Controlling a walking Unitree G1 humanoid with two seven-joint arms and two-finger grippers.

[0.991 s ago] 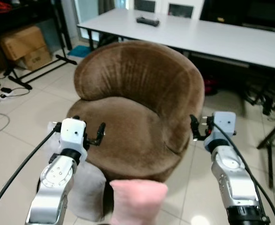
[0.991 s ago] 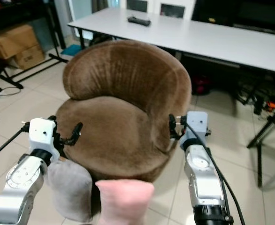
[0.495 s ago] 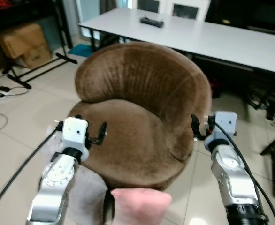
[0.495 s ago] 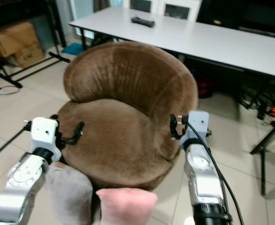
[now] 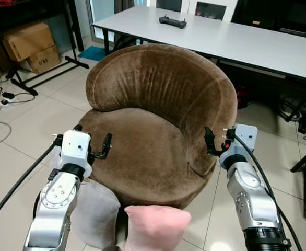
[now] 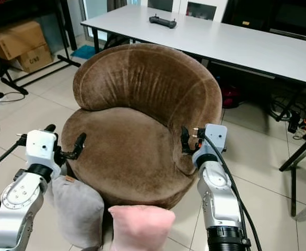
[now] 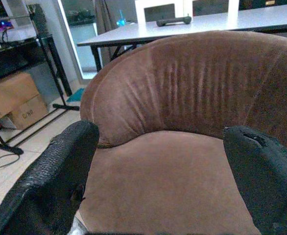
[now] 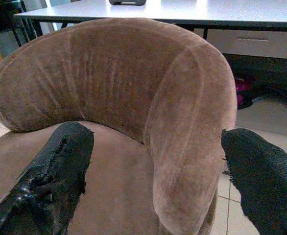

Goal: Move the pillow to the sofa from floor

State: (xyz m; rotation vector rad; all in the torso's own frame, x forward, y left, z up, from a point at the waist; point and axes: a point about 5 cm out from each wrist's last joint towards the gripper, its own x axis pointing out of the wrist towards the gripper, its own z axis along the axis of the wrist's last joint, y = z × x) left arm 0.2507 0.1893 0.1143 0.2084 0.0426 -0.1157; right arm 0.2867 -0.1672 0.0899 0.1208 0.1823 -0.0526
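View has barely changed: pink pillow (beside a grey one) still shows below sofa. Both grippers gape, empty; pickup not begun.

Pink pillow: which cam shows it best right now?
Right eye view. The pink pillow sits on the floor against the front of the brown sofa, beside a grey pillow, with most of its top in frame. The left eye view shows it similarly. Both wrist views look at the sofa.
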